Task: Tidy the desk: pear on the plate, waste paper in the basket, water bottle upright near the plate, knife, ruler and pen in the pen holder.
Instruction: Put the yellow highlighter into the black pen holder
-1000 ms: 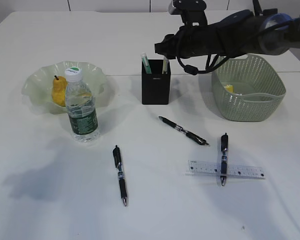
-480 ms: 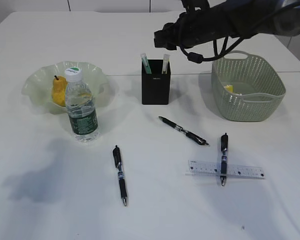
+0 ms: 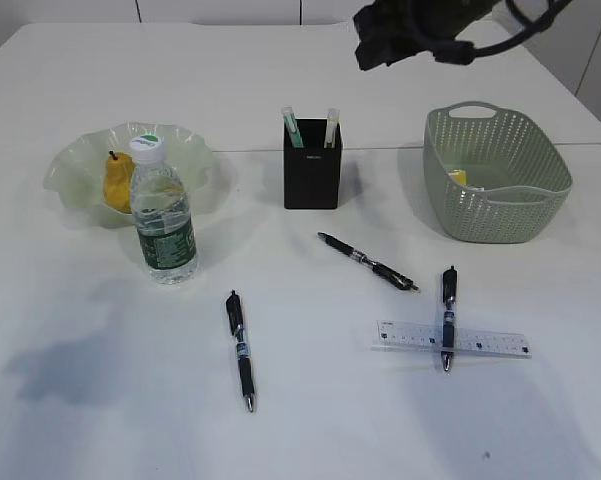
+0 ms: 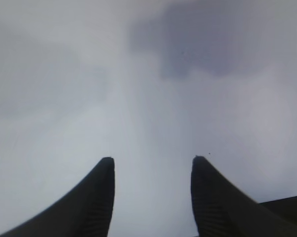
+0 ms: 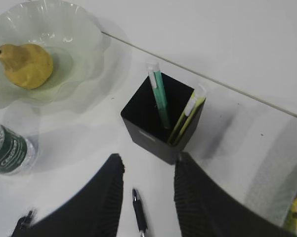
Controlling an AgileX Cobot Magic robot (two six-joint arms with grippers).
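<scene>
Far left of the table [image 3: 300, 430] there's the plate [image 3: 75, 165], a wavy glass one, with the pear [image 3: 117, 183] sitting in it. Right in front of it stands the bottle [image 3: 164, 215], upright, cap on, just beside the plate's rim.

The left gripper [image 4: 153, 197] only shows up in its wrist view: fingers apart, nothing between them, just blurry white surface below. Can't tell where it is over the table.

Moving right, one pen [image 3: 240, 351] lies on its own in the front middle. Behind it is the black holder [image 3: 312, 172] with a green-bodied pen-like thing and a yellow-green one sticking out; too small to say which is the knife.

The right gripper [image 5: 148, 192] is held up high above the holder, jaws apart and empty. In the exterior view only its dark arm [image 3: 420, 30] pokes in at the top edge.

A second pen [image 3: 368, 262] lies at a slant in front of the holder. Further right, the ruler [image 3: 410, 337] lies flat with a third pen [image 3: 448, 318] across it, touching.

Far right is the basket [image 3: 500, 205], with something yellow inside, near its left wall.
</scene>
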